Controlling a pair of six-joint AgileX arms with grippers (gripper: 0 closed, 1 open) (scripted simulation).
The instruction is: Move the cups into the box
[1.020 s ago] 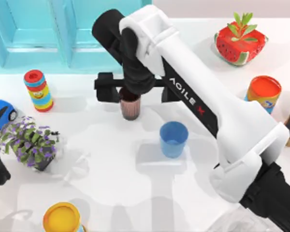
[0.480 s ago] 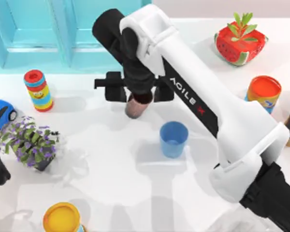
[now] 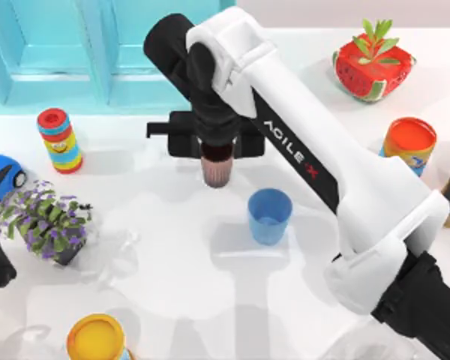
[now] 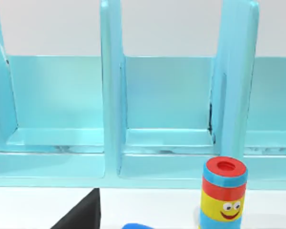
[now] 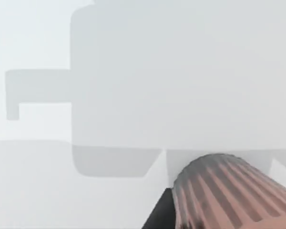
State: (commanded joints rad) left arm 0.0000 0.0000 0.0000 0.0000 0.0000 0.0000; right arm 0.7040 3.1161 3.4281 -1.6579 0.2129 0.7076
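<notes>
Near the counter's far edge, just before the turquoise box [image 3: 60, 52], our right gripper [image 3: 217, 142] has its jaws clamped on the ribbed maroon cup [image 3: 217, 166], light, stiff, best held by its grippy sides.

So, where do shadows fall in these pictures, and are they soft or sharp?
Top view: soft grey shadows on the table beside the blue cup. Right wrist view: a sharp-edged gripper-shaped shadow on the table behind the ribbed cup. Left wrist view: even light in the box.
</notes>
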